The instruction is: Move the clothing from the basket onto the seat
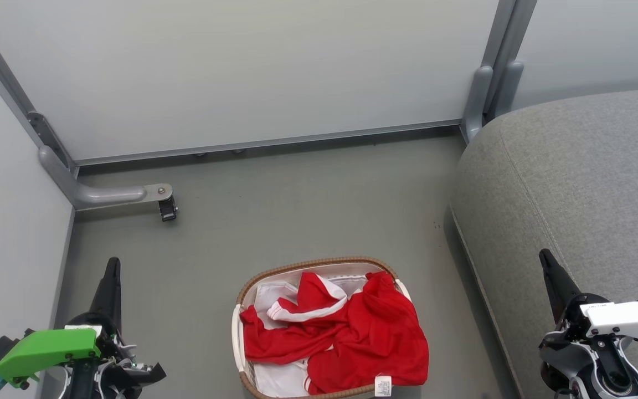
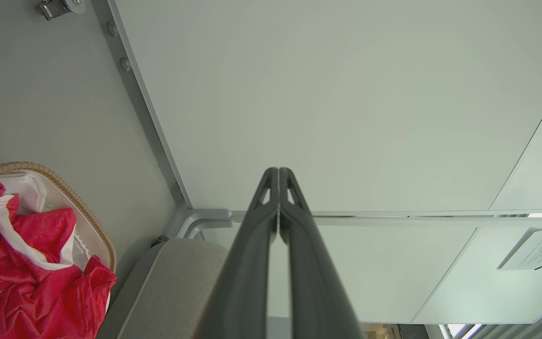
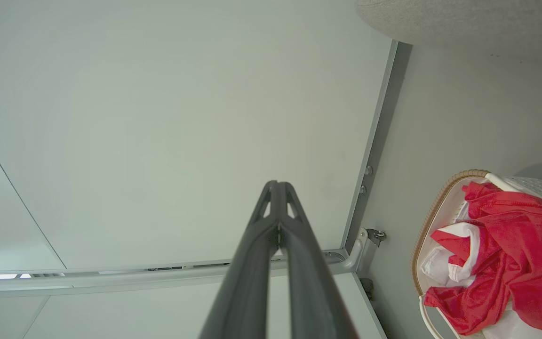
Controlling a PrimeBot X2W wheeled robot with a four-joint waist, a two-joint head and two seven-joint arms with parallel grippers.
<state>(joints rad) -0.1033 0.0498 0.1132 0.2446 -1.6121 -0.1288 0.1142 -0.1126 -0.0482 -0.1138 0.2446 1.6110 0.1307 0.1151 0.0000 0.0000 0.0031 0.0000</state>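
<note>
Red clothing (image 1: 346,338) with white trim lies heaped in the cream basket (image 1: 319,262) with a brown woven rim, which stands on the floor at the bottom centre. One red fold hangs over the basket's right rim, with a white tag at its lower edge. The grey seat (image 1: 574,183) fills the right side. My left gripper (image 1: 112,271) is shut and empty, left of the basket and pointing away from me. My right gripper (image 1: 547,261) is shut and empty over the seat's front edge. The left wrist view shows the clothing (image 2: 26,278), basket (image 2: 71,195) and seat (image 2: 177,282); the right wrist view shows the clothing (image 3: 511,263) and basket (image 3: 433,207).
Pale partition panels (image 1: 241,72) wall in the back and left. A grey panel foot with a caster (image 1: 167,209) juts onto the floor at the left. Grey floor (image 1: 308,205) lies open between the basket and the back panel.
</note>
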